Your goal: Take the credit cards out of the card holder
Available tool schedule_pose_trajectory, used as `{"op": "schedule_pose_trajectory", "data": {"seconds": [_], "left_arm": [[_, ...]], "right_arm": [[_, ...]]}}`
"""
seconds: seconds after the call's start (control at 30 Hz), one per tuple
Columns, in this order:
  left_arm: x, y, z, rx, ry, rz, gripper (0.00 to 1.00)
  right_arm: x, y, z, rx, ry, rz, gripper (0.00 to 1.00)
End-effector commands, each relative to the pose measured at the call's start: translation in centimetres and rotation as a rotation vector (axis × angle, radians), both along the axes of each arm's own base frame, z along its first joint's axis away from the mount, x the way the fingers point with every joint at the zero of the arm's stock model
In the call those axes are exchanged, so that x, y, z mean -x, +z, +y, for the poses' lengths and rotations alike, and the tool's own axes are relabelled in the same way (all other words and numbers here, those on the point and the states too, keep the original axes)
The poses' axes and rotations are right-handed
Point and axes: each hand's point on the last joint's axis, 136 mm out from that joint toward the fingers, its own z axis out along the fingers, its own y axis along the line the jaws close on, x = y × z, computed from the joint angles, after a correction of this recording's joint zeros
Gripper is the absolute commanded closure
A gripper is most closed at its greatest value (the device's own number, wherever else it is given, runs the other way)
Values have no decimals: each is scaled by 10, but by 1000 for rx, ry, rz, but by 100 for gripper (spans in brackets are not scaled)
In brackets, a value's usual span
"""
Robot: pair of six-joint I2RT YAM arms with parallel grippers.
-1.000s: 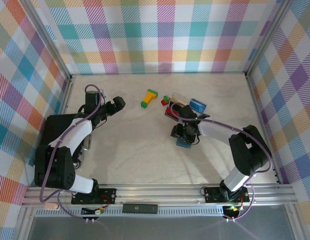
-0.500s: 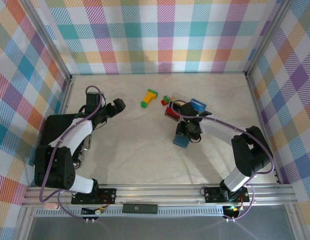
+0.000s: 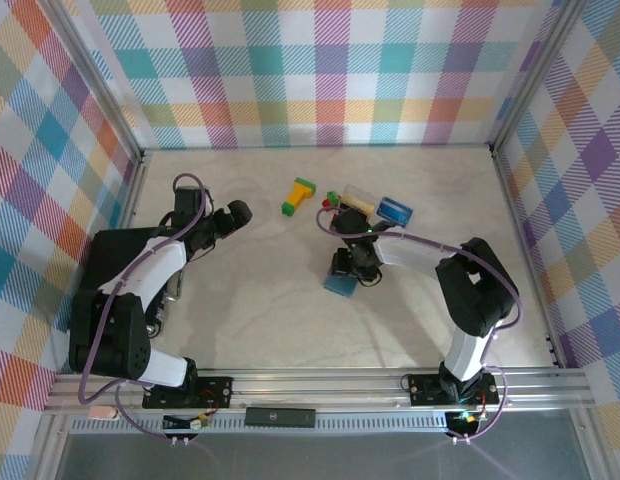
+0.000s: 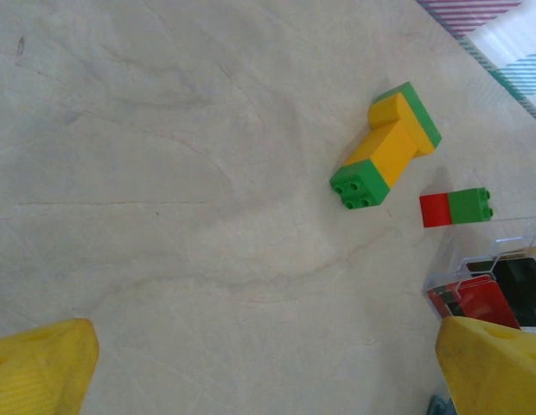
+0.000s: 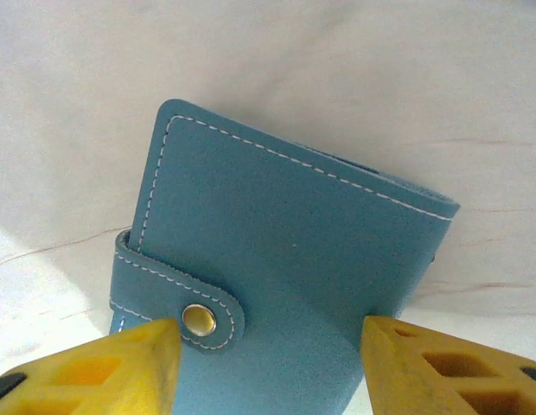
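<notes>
The right gripper (image 5: 268, 346) jaws grasp the card holder (image 5: 285, 233), which sits between them. Over the last second both have shifted left across the counter (image 5: 251, 69). The snap stud (image 5: 199, 319) is fastened, so extraction is judged not begun. The left gripper (image 4: 268, 367) jaws are released and empty. No brand or lettering is legible.

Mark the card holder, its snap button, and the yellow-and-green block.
card holder (image 5: 285, 242), right wrist view, front cover.
snap button (image 5: 199, 319), right wrist view, metal centre.
yellow-and-green block (image 4: 387, 143), left wrist view, yellow middle.
</notes>
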Motion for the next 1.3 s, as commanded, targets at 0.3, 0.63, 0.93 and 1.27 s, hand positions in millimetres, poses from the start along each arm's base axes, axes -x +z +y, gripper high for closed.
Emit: {"op": "schedule_pose_trajectory", "data": {"seconds": [0.3, 0.63, 0.93, 1.27], "left_arm": [[36, -27, -18, 113, 83, 101, 16], [106, -58, -69, 163, 40, 254, 38], [131, -67, -98, 176, -17, 294, 38], [148, -73, -112, 184, -54, 328, 32]], "right_arm": [[-47, 44, 57, -107, 124, -135, 39], [-66, 12, 75, -121, 288, -24, 38], [-45, 4, 73, -150, 282, 73, 41], [21, 15, 75, -388, 234, 223, 42]]}}
